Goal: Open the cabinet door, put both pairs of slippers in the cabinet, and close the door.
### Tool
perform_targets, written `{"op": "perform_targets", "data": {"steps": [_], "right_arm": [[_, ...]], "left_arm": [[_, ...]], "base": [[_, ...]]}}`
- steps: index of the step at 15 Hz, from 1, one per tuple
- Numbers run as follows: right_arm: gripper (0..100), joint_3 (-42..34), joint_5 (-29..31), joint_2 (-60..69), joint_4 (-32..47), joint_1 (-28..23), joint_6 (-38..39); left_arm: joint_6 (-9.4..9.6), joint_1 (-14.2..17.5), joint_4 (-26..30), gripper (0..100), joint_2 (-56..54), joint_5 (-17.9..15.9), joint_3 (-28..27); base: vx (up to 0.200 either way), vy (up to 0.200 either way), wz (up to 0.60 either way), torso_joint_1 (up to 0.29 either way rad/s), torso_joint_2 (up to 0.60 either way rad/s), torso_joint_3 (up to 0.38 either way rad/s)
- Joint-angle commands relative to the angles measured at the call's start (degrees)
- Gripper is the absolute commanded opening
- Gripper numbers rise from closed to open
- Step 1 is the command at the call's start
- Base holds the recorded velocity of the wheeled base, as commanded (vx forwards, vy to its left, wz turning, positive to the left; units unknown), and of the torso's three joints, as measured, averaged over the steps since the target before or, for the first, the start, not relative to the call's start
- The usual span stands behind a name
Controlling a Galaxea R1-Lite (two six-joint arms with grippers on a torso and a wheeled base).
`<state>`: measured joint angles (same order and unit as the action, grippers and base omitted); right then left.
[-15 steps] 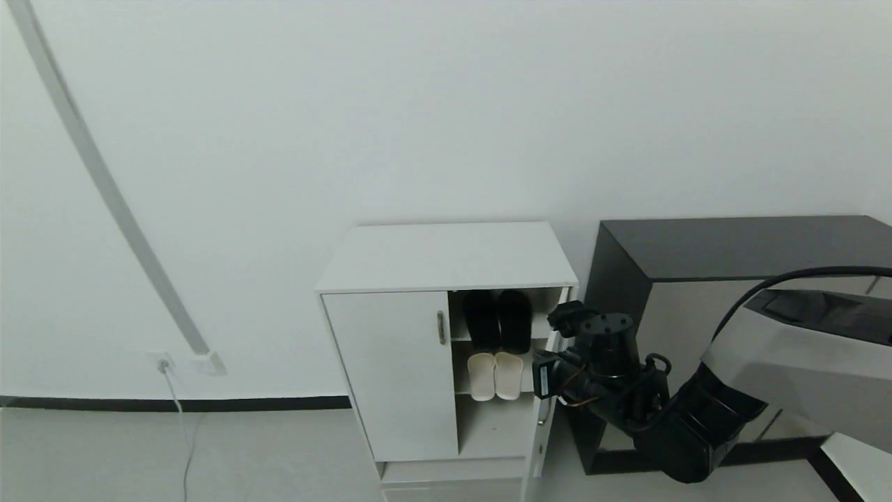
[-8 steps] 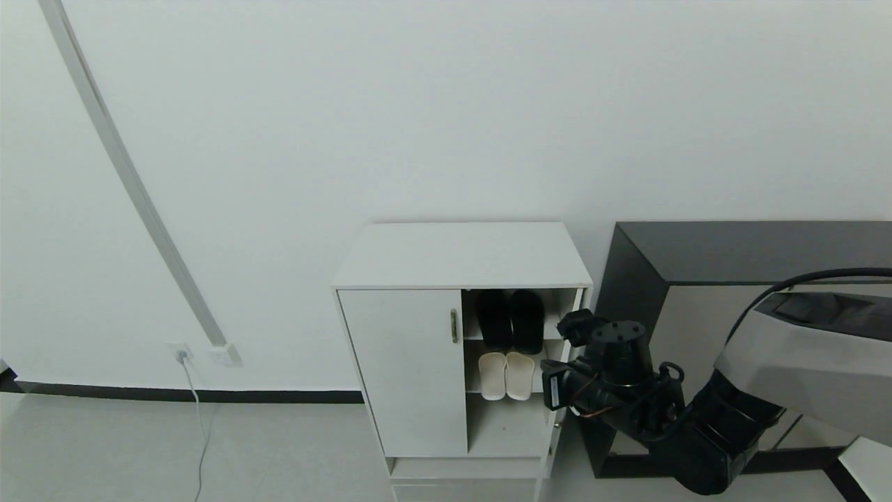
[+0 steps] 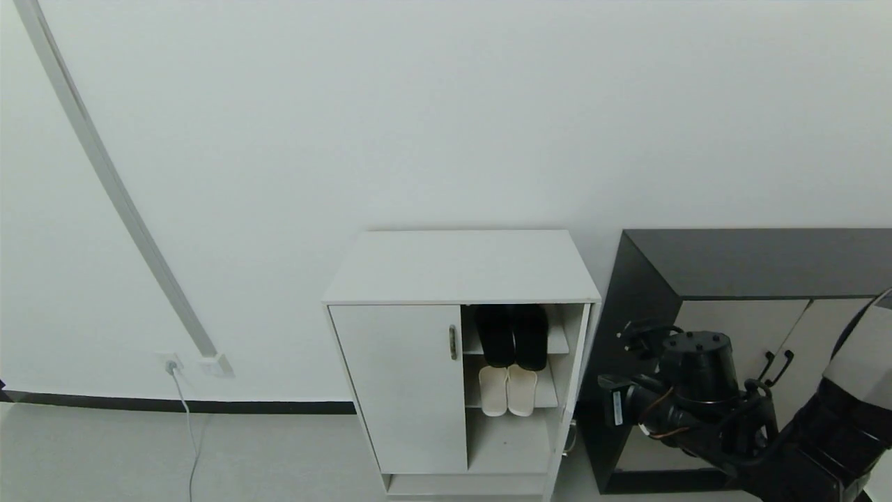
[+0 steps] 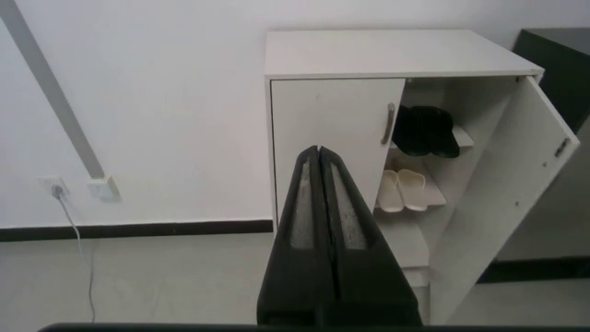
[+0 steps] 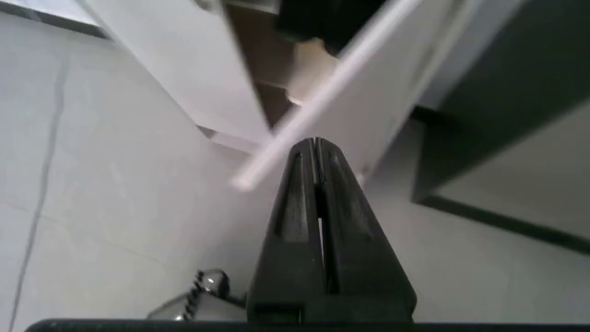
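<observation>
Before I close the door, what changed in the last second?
The right end effector drew back from the edge of the open door, rightward before the dark cabinet; the head camera shifted too. Unchanged: black slippers and white slippers shelved, door open.

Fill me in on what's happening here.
A two-armed robot is tidying slippers into a white cabinet. Both pairs are already inside: the black slippers on the top shelf, the white slippers on the shelf below. The right door stands open, so closing it is what remains. The right gripper is shut and empty, close to the door's edge; contact cannot be told. The left gripper is shut and empty, back from the cabinet.
</observation>
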<state>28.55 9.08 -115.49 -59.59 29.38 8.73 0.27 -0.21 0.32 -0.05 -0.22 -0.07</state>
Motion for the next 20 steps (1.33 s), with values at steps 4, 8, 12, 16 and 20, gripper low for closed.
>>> {"op": "perform_targets", "data": {"steps": [4, 8, 12, 16, 20], "right_arm": [[0, -1.7, 1.9, -7.5, -5.8, 0.2, 0.5], [0, -0.2, 1.9, -13.1, -10.6, 0.1, 0.4], [0, 5.2, 1.9, -17.4, -10.5, 0.7, 0.3], [0, 10.6, 1.9, -19.8, -10.1, 0.8, 0.1], [0, 16.7, 1.8, -21.4, -6.9, 1.9, 0.1]], "left_arm": [[0.0, 0.0, -0.1, 0, 0.0, 0.0, 0.0], [-0.09, 0.0, -0.1, 0, 0.0, 0.0, 0.0], [-0.09, 0.0, -0.1, 0, 0.0, 0.1, 0.0], [-0.09, 0.0, -0.1, 0, 0.0, 0.1, 0.0], [-0.36, 0.0, -0.1, 0, 0.0, 0.2, 0.0]], "base": [[0.0, 0.0, 0.0, 0.0, 0.0, 0.0], [0.0, 0.0, 0.0, 0.0, 0.0, 0.0], [0.0, 0.0, 0.0, 0.0, 0.0, 0.0], [0.0, 0.0, 0.0, 0.0, 0.0, 0.0], [0.0, 0.0, 0.0, 0.0, 0.0, 0.0]]}}
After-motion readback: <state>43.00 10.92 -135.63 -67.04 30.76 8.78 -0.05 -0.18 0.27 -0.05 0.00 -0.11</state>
